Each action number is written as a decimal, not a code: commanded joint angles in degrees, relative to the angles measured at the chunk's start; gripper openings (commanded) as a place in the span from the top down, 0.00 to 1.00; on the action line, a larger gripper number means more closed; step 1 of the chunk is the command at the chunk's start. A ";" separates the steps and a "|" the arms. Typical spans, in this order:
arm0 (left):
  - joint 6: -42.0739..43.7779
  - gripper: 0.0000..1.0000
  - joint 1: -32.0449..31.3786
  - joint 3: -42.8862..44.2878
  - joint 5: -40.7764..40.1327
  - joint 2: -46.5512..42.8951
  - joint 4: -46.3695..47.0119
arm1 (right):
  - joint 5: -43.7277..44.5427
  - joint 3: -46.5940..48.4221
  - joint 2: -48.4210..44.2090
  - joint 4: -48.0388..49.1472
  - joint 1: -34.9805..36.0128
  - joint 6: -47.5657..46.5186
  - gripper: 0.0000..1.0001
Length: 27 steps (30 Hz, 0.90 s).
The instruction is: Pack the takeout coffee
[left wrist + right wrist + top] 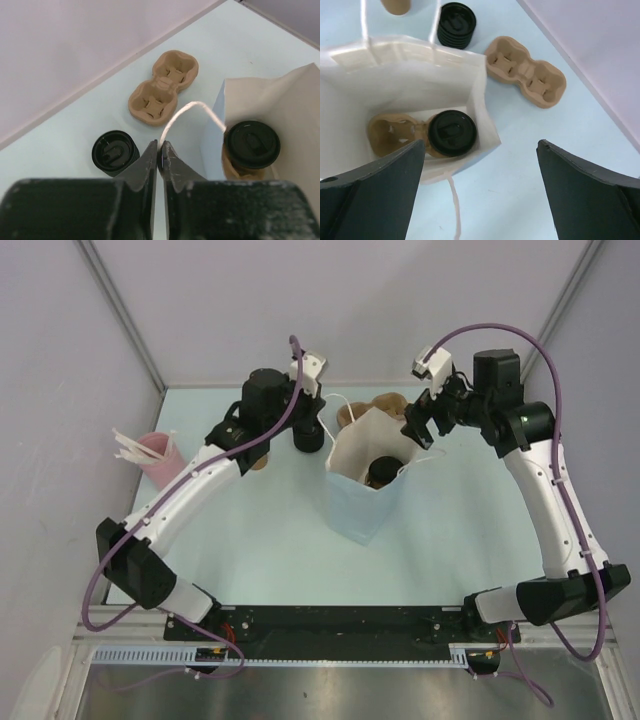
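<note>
On the pale table (270,530) a stack of black lids (114,151) stands just left of the white paper bag (410,85). An empty two-cup pulp carrier (526,72) lies behind the bag towards the back wall. A tan cup (396,5) sits beyond the lids, cut off by the edge of the right wrist view. A pink cup of white stirrers (158,452) stands well apart at the far left of the table. The bag stands upright and open in the middle, its mouth unobstructed from above. In its bottom rests a second pulp carrier (390,131). The takeout coffee (452,132) sits in one of that carrier's wells, lid on (the other well is bare). The left gripper (160,145) hovers at the bag's left edge beside the lid stack. Its jaws are pressed almost together, with the bag's white string handle (192,106) running down into the slit between them. The right gripper (481,145) hangs over the bag's right rim with its fingers spread wide, holding nothing.
</note>
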 commanded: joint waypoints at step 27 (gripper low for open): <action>10.71 0.93 -8.49 42.26 -6.45 25.92 -11.17 | -0.02 -14.58 -3.70 17.91 -12.12 10.63 0.22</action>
